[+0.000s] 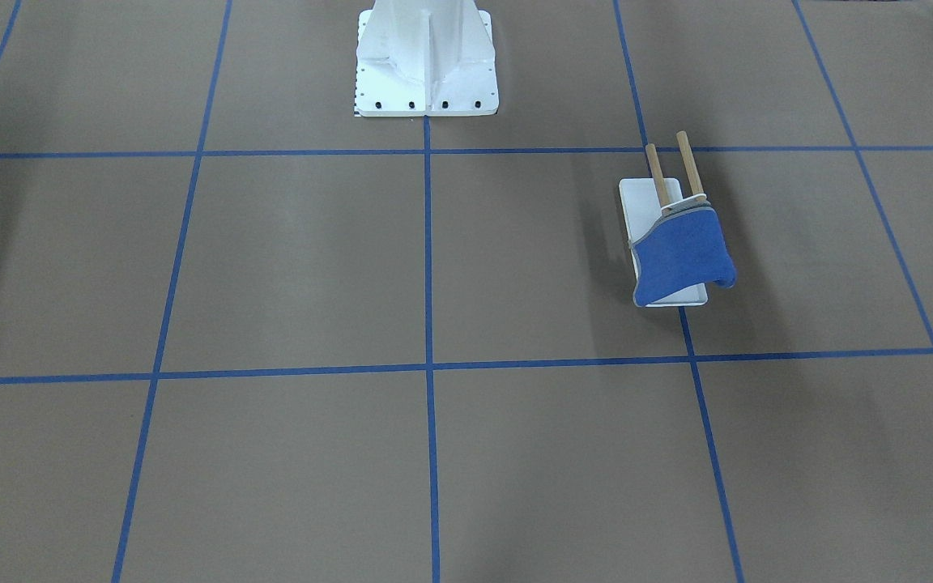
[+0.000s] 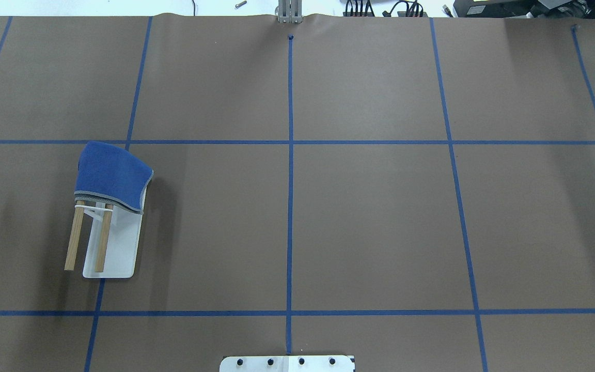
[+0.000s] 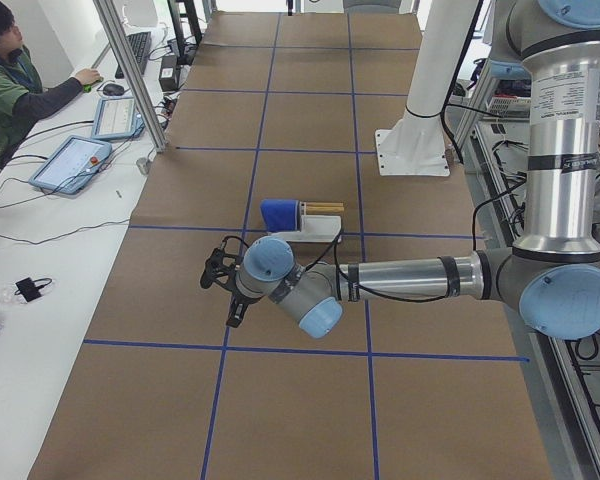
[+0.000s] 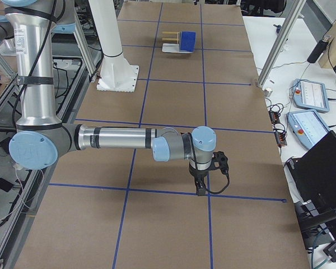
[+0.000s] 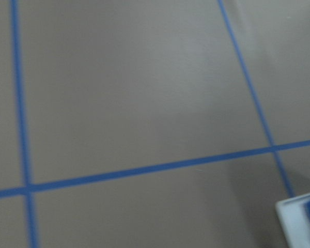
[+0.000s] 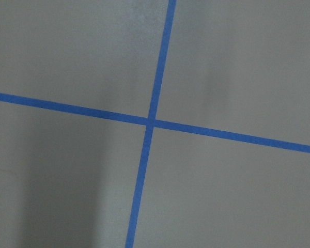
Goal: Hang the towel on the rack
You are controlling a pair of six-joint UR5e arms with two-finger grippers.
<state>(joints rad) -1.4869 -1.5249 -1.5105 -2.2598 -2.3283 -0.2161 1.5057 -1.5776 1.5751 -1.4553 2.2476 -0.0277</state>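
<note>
While both arms stretch out over the brown paper-covered table (image 2: 370, 222), the small royal-blue cloth towel with grey edging (image 2: 111, 175) hangs draped over the two parallel light-brown wooden rods (image 2: 75, 237) of the small white-based rack (image 2: 122, 243). It covers the bracket end, which faces the operators' edge, and one side droops to the flat base. The rods' bare tips point toward the robot's edge. The rack stands in the table's left half, about midway between the robot's and operators' edges. The black left gripper (image 3: 220, 290) hovers above the paper nearer the table's left end than the rack and clear of the towel. Its wrist camera catches only a blurred corner of base and blue cloth at lower right. The black right gripper (image 4: 204, 180) hangs over a crossing of blue tape lines (image 6: 151, 123) toward the table's right end, well apart from the rack. Both grippers show only in the side views, so whether their jaws are spread or pressed together cannot be told. Bare paper lies on every side of the rack. The large white bolted pedestal (image 1: 426, 65) sits at the middle of the robot's edge, well apart from it. A seated operator (image 3: 10, 80) works at a desk beyond the operators' edge.
</note>
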